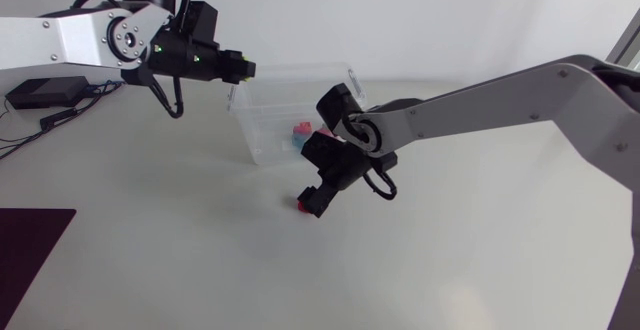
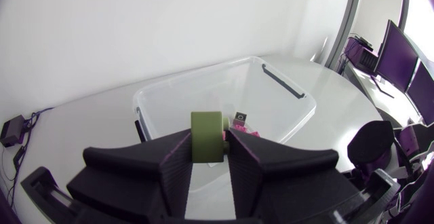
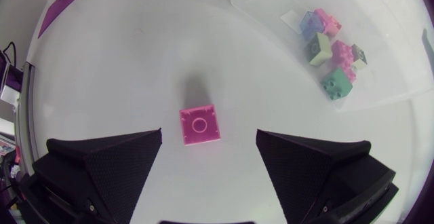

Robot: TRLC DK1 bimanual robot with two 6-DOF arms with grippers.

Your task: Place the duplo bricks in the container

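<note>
My left gripper hovers over the left rim of the clear plastic container, shut on an olive-green duplo brick. Below that brick, the container holds a pink brick and other bricks. My right gripper hangs low in front of the container, open. A pink brick lies on the table between its spread fingers, touching neither. This same pink brick peeks out beside the gripper in the head view. Several pastel bricks lie in the container.
A black box with cables sits at the table's back left. A dark purple mat covers the front left corner. Bare white tabletop spreads in front of the container.
</note>
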